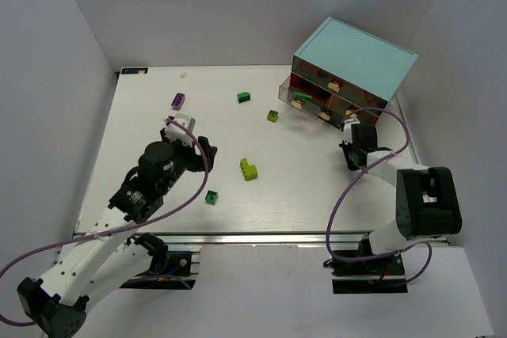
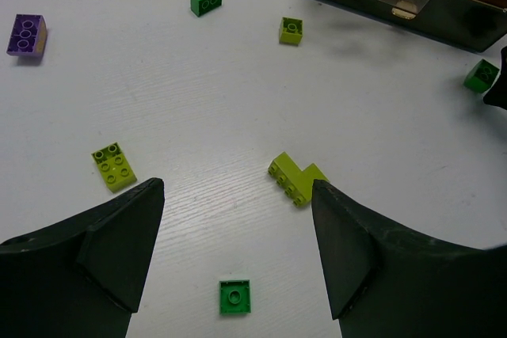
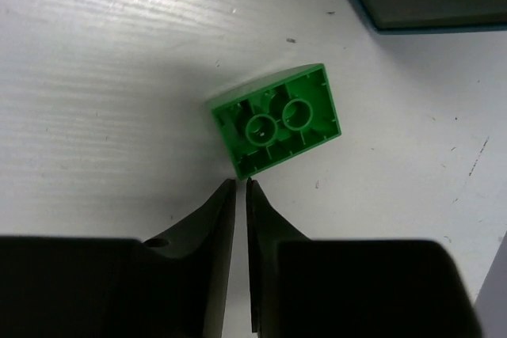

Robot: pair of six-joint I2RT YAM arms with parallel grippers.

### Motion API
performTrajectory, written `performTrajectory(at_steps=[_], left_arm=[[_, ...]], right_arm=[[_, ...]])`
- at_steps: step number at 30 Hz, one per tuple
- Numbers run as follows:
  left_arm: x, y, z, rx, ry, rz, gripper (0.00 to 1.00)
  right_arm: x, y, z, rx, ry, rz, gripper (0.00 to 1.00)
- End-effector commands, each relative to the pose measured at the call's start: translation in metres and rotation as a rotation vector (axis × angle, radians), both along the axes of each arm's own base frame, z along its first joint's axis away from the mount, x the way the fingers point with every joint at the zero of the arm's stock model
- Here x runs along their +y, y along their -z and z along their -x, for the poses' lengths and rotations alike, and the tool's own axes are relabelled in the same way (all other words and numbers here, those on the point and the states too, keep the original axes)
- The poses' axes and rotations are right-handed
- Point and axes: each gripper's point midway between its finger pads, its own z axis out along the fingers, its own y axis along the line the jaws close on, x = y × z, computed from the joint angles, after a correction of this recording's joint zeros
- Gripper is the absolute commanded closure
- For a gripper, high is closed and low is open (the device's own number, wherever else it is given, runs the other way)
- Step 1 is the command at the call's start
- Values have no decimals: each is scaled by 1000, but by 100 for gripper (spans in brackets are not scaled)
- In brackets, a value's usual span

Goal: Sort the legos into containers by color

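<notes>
Green, hollow underside up, a lego brick [image 3: 276, 120] lies on the white table [image 3: 95, 77] near the drawer cabinet [image 1: 356, 57], just beyond the right gripper [image 3: 242, 184], whose jaws are almost together and empty, while the left gripper [image 2: 236, 189] hangs wide open, holding nothing.

Robotics lab test cell: white counter [image 1: 261, 203] boxed by plain white panels [image 1: 47, 77], aluminium rail [image 1: 261, 237], purple cables [image 1: 333, 211].
</notes>
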Motion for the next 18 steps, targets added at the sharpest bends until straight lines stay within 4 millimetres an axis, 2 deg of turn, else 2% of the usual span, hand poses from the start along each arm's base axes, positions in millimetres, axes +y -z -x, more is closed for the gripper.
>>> performTrajectory(at_steps=[1, 2, 7, 9, 11, 12, 15, 16, 18], left_arm=[[3, 2, -2, -17, -14, -4, 15], [4, 1, -3, -25, -18, -1, 15], [7, 5, -1, -42, -26, -19, 15], [8, 7, -2, -45, -26, -29, 15], [8, 10, -3, -45, -24, -37, 15], [7, 11, -2, -43, -17, -42, 15], [5, 13, -1, -39, -5, -41, 14], [5, 12, -1, -42, -3, -40, 13], [6, 12, -1, -44, -7, -41, 13]], right_arm=[[6, -2, 9, 4, -114, 12, 83], [7, -6, 9, -10, -114, 3, 83], [22, -37, 11, -73, -152, -85, 55], [29, -53, 12, -91, -246, -85, 45], [46, -71, 16, -119, -368, -129, 36], [55, -74, 23, -117, -519, -113, 30], [66, -85, 33, -137, -750, -59, 26], [73, -86, 44, -110, -918, -28, 27], [73, -82, 51, -62, -1035, 12, 32]])
